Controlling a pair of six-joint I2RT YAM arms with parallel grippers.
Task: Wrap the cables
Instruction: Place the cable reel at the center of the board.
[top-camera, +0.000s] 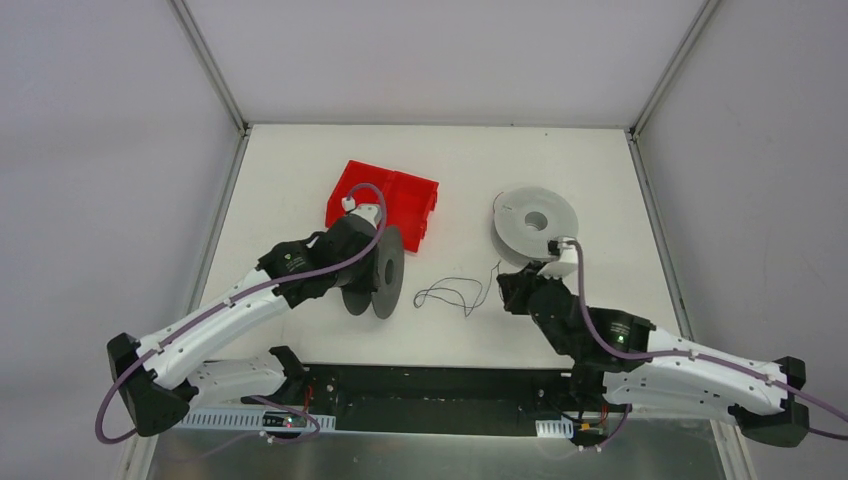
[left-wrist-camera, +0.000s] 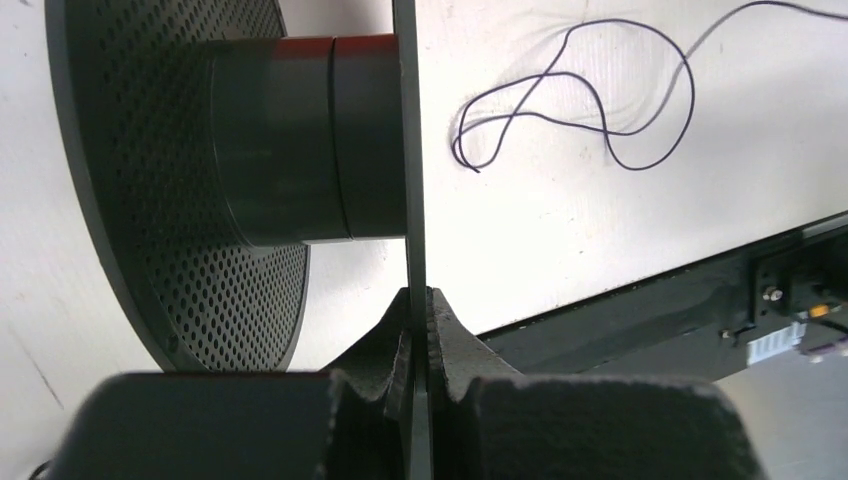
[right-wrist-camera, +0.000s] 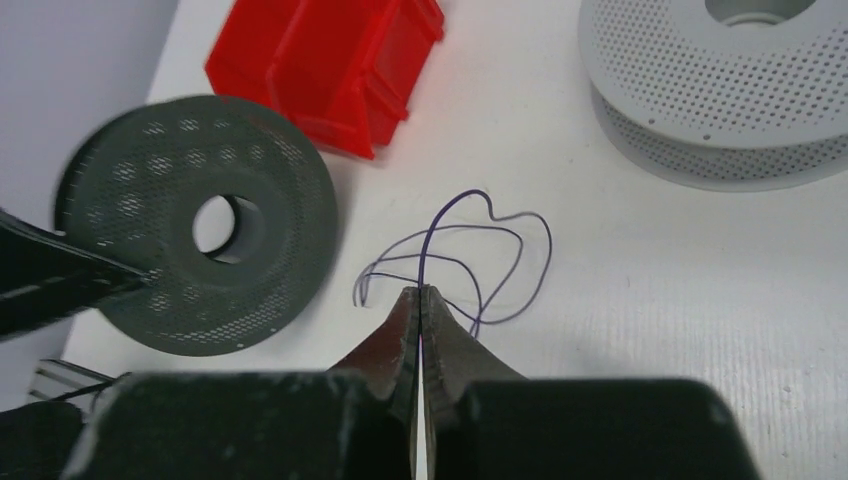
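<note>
The left pincer (left-wrist-camera: 418, 300) is clamped on the flange edge of the dark grey perforated plastic spool (left-wrist-camera: 200, 180), which stands on edge with its hub axis level over the white worktop (top-camera: 300, 170). Just to its right lies the thin dark-purple cable (right-wrist-camera: 427, 245), its loose loops stretched left to right and its free end pointing toward the spool. The right pincer (right-wrist-camera: 421, 300) pinches the other end. The step in hand looks like feeding; next, that end needs carrying to the hub.
</note>
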